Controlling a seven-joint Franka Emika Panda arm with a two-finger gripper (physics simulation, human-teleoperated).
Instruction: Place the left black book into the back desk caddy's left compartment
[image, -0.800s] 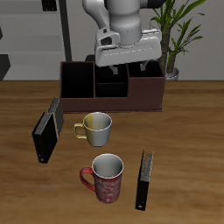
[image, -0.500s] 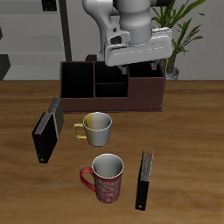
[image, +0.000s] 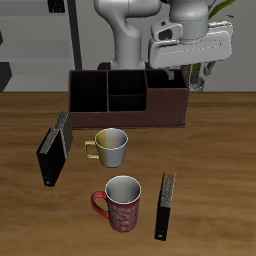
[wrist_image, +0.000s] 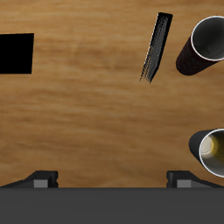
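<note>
— Tool (wrist_image: 114, 179) state? 
— Released: the wrist view shows both blunt dark fingertips spread wide with only bare wood grain between them. It hangs high above the back edge of the bench (image: 215, 150), over one end of the back desk caddy (image: 128, 95).

— What's the caddy like? 
— Long, low, reddish-brown wood with a black inside, split by partitions into bays. The tool's white housing covers part of its end bay, so I cannot make that bay out fully.

— And the left black book (image: 166, 205)? 
— Near the front edge of the bench, well apart from the tool, standing on its long edge. It is slim and matt black, and the marks on its narrow spine are too faint to read.

— What's around it? 
— Just beside it is a glossy red patterned mug (image: 120, 203). Farther back is a smooth yellowish mug (image: 110, 147). Beyond that is a thicker black book (image: 54, 150) with a pale grey page edge; the wrist view cuts it off.
</note>
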